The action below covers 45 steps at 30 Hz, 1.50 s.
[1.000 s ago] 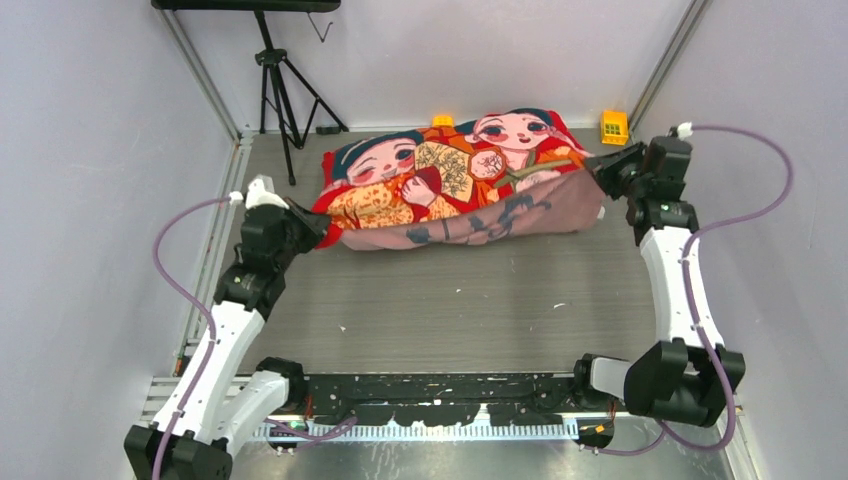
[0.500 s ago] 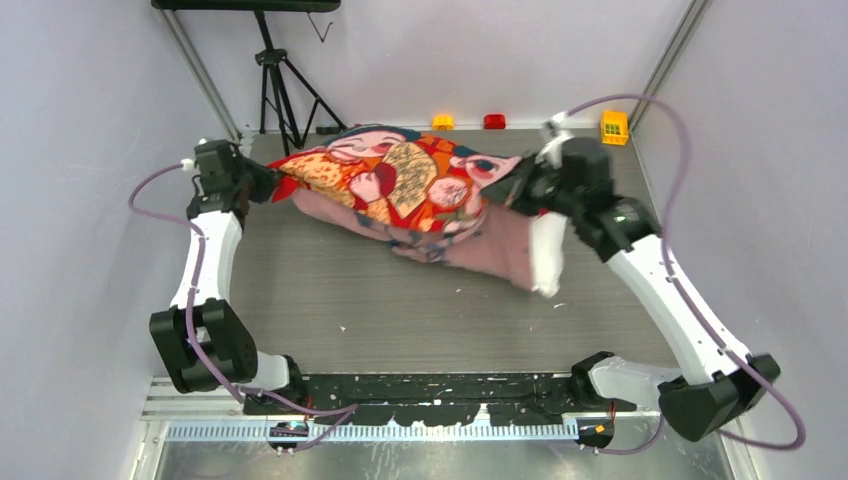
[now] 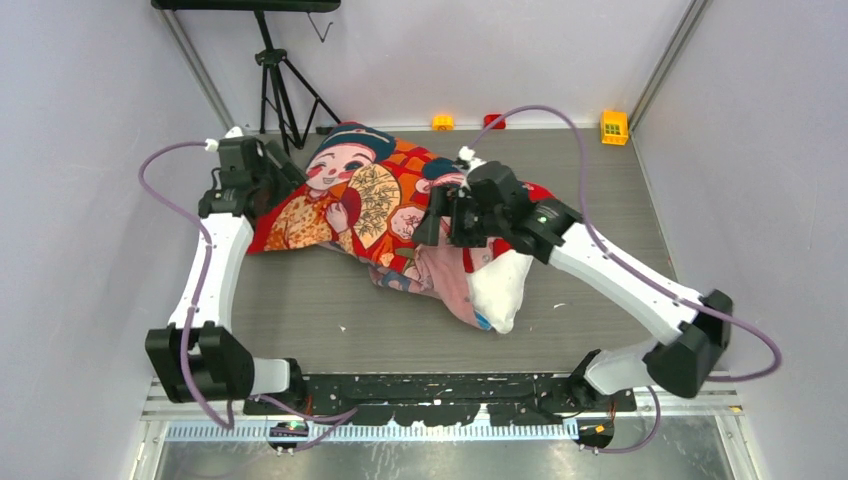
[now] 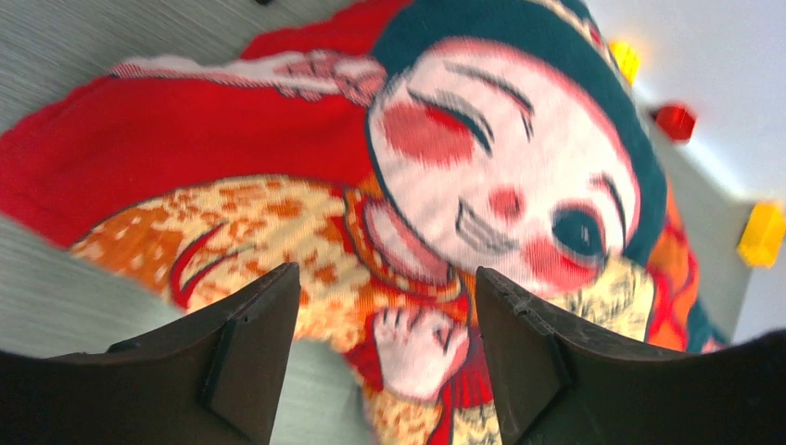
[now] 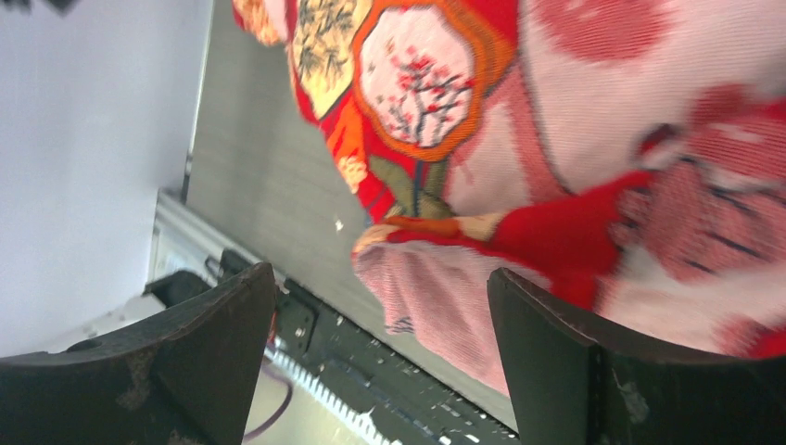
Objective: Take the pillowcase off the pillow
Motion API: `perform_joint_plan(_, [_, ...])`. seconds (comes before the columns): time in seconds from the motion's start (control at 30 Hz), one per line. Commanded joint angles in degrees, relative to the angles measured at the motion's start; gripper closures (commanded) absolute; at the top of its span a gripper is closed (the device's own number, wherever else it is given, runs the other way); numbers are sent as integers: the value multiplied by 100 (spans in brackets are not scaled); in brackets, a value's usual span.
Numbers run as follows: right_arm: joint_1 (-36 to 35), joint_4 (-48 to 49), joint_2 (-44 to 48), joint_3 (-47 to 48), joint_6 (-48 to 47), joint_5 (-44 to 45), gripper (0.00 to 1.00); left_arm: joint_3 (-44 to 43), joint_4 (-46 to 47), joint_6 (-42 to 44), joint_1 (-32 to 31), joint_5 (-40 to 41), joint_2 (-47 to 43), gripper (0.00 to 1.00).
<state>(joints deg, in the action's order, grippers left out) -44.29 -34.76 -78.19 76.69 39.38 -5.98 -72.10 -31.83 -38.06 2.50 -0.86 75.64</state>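
The red pillowcase (image 3: 350, 195) with a cartoon child lies across the middle of the table. Its open end is turned back, pinkish-grey inside (image 3: 445, 275). The white pillow (image 3: 500, 285) sticks out of that end, toward the front right. My left gripper (image 3: 283, 185) is open and empty over the pillowcase's left end; in the left wrist view it (image 4: 386, 273) hangs above the printed child (image 4: 500, 176). My right gripper (image 3: 445, 225) is open and empty above the open end; in the right wrist view it (image 5: 380, 273) is just over the pinkish lining (image 5: 445, 297).
Small toy bricks lie along the back edge: an orange one (image 3: 442, 122), a red one (image 3: 494, 121), a yellow one (image 3: 614, 126). A black tripod (image 3: 275, 80) stands at the back left. Walls close both sides. The black mounting rail (image 3: 440, 390) runs along the front.
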Motion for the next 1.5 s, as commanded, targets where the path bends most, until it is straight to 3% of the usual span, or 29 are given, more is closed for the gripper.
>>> perform_joint_plan(0.0, [278,-482,1003,-1,-368,1510,11,111,-480,833,-861,440,-678,29])
perform_joint_plan(0.13, [646,-556,2134,-579,-331,2688,12,525,-152,1309,-2085,158,-1211,36])
perform_joint_plan(0.27, [1178,-760,2865,-951,-453,2993,11,514,71,1444,-3498,252,-1311,37])
perform_joint_plan(0.43, [1436,-1133,2935,-1294,-429,3173,10,52,170,2109,-4988,402,-820,37])
perform_joint_plan(0.7, [1505,-797,3139,-1937,-32,2976,11,-789,101,3131,-6452,1056,400,28])
perform_joint_plan(0.97, [1533,-776,3549,-2101,-18,3547,11,-1173,225,2976,-6598,806,1261,25])
perform_joint_plan(1.1, [1534,-617,3916,-2327,-64,3512,12,-1316,163,2760,-6534,1223,1576,31])
perform_joint_plan(1.17, [1532,-490,4107,-2516,-73,3441,13,-1356,61,2444,-6332,1176,1676,40])
perform_joint_plan(1.23, [1530,-409,4229,-2676,-44,3354,13,-1223,148,2122,-5986,585,1707,50])
perform_joint_plan(1.4, [1530,-106,4329,-3132,74,2730,14,-276,775,1508,-5183,-309,1208,94])
perform_joint_plan(1.47, [1534,218,4311,-3381,-11,2142,14,203,1033,1382,-4905,-379,789,100])
